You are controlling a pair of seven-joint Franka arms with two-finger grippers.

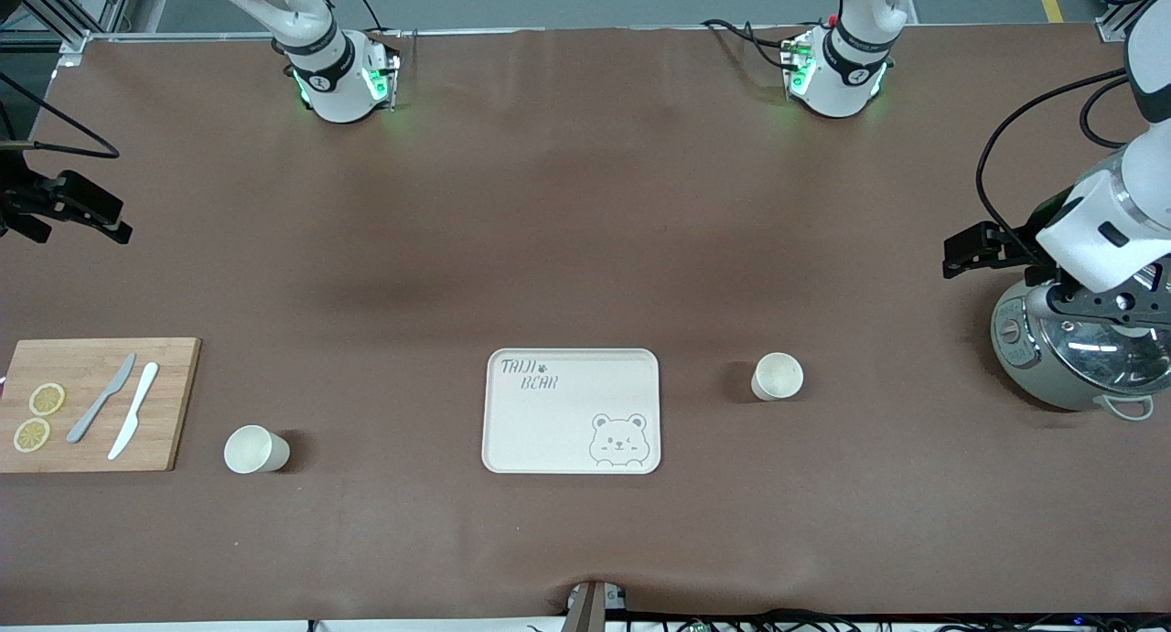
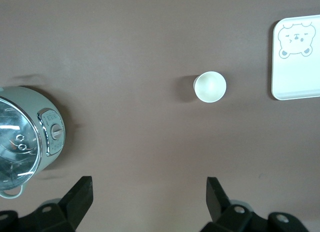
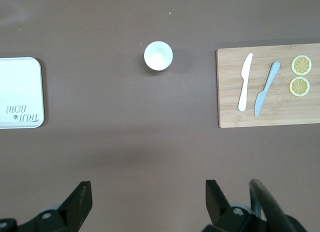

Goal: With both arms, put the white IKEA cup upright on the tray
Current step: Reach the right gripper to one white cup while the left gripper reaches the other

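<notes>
The cream tray (image 1: 549, 422) with "TAIJI BEAR" lettering lies mid-table, near the front camera, with nothing on it. One white cup (image 1: 778, 377) stands upright beside it toward the left arm's end. A second white cup (image 1: 256, 450) stands upright toward the right arm's end. My left gripper (image 1: 951, 259) is open and empty, up beside a rice cooker. In the left wrist view (image 2: 148, 192) it is well away from its cup (image 2: 210, 86) and the tray (image 2: 300, 77). My right gripper (image 1: 121, 228) is open and empty, above the table's edge at the right arm's end. In the right wrist view (image 3: 147, 194) its cup (image 3: 158, 55) and the tray (image 3: 20, 87) both show.
A grey rice cooker (image 1: 1070, 348) with a glass lid stands at the left arm's end, under the left wrist. A wooden cutting board (image 1: 96, 403) at the right arm's end carries two knives (image 1: 119, 403) and two lemon slices (image 1: 38, 417). Brown table cover (image 1: 585, 202).
</notes>
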